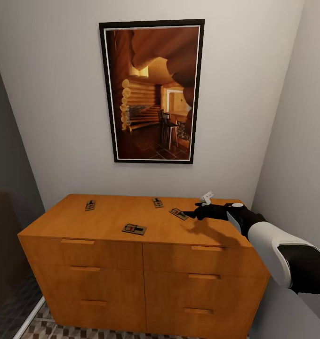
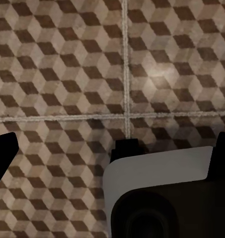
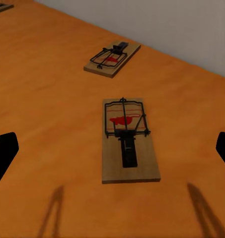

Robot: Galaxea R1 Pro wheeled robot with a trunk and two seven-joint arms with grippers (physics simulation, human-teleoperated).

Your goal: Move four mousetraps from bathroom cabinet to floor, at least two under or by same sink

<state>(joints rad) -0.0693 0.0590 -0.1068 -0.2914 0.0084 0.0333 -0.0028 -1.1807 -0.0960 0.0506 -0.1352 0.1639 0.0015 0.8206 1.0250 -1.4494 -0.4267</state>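
Several mousetraps lie on the flat top of the orange-brown cabinet [image 1: 108, 249]: one at the far left [image 1: 90, 205], one near the front [image 1: 134, 229], one at the back [image 1: 157, 202], one right of centre [image 1: 178, 213]. My right gripper [image 1: 188, 215] hovers just right of that last one, open. In the right wrist view this mousetrap [image 3: 128, 139] lies between the spread fingers [image 3: 4, 153], apart from them, with another mousetrap [image 3: 112, 58] beyond it. My left gripper [image 2: 114, 148] is open over the cube-patterned bathroom floor [image 2: 67, 74], holding nothing.
A framed picture [image 1: 152, 92] hangs on the wall behind the cabinet. A grey wall [image 1: 296, 141] closes in on the right, a dark surface [image 1: 4, 197] on the left. Floor tiles [image 1: 42, 325] show below the cabinet. A white and dark robot part [image 2: 157, 193] is under the left wrist.
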